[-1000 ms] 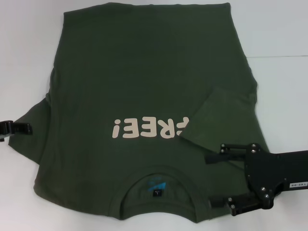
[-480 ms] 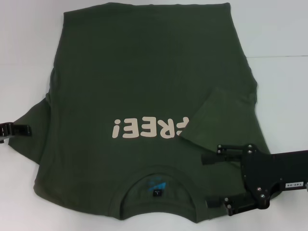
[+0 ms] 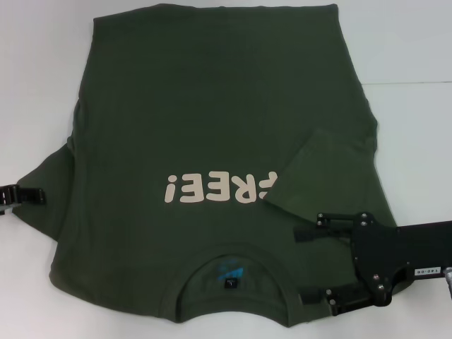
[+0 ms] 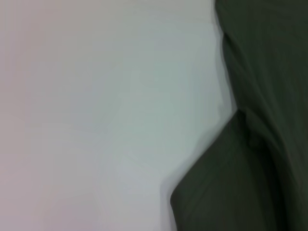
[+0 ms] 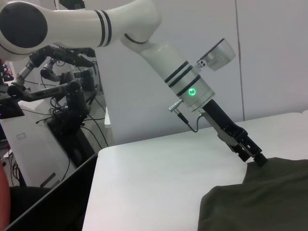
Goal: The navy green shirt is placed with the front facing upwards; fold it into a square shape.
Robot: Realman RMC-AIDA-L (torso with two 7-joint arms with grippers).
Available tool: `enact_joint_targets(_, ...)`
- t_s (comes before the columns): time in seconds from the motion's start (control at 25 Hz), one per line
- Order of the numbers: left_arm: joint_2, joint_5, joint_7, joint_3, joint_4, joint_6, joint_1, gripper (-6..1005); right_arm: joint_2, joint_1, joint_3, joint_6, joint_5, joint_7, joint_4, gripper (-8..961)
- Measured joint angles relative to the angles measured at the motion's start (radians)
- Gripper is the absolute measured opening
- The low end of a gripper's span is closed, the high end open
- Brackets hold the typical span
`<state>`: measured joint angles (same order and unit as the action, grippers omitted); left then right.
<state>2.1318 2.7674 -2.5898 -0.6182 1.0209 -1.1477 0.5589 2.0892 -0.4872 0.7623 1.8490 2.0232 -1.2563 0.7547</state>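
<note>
The navy green shirt (image 3: 212, 106) lies flat on the white table with its front up, its collar (image 3: 229, 282) nearest me and the cream "FREE!" lettering (image 3: 219, 189) upside down. Its right sleeve (image 3: 325, 166) is folded over onto the body. The left sleeve (image 3: 49, 176) sticks out sideways. My left gripper (image 3: 32, 195) is at that sleeve's tip, at the table's left edge; the right wrist view shows this left gripper (image 5: 257, 158) touching the shirt's edge (image 5: 260, 197). My right gripper (image 3: 302, 265) is open over the shoulder area beside the collar, with nothing between its fingers.
The white table (image 3: 409, 56) shows bare surface around the shirt on the left, right and far side. In the right wrist view the table's edge (image 5: 96, 159) drops off toward other robot arms and cables (image 5: 57, 91) farther back.
My right gripper has moved a little to the left over the shirt, still open. My left gripper has shifted slightly nearer to me at the sleeve tip. The shirt has not moved.
</note>
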Motion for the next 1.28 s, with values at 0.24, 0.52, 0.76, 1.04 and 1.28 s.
enact_joint_targets(0.24,0.003,0.000,0.004,0.000,-0.008,0.006,0.003,872,0.000,-0.001,0.002,-0.007,0.000,0.000,0.000,915)
enact_joint_targets(0.52,0.003,0.000,0.002,-0.002,-0.013,0.007,0.015,873,0.000,-0.001,0.002,-0.010,0.000,0.000,-0.001,915)
enact_joint_targets(0.76,0.001,0.000,0.002,-0.002,-0.015,0.007,0.018,873,0.000,-0.001,0.002,-0.010,0.000,0.000,-0.002,915)
enact_joint_targets(1.04,0.000,0.009,0.004,-0.002,-0.020,0.017,0.014,873,0.000,-0.001,0.002,-0.015,0.000,0.000,-0.002,915)
enact_joint_targets(1.28,0.001,0.009,0.007,-0.002,-0.027,0.020,0.013,873,0.000,-0.001,0.002,-0.016,0.000,0.000,-0.014,916)
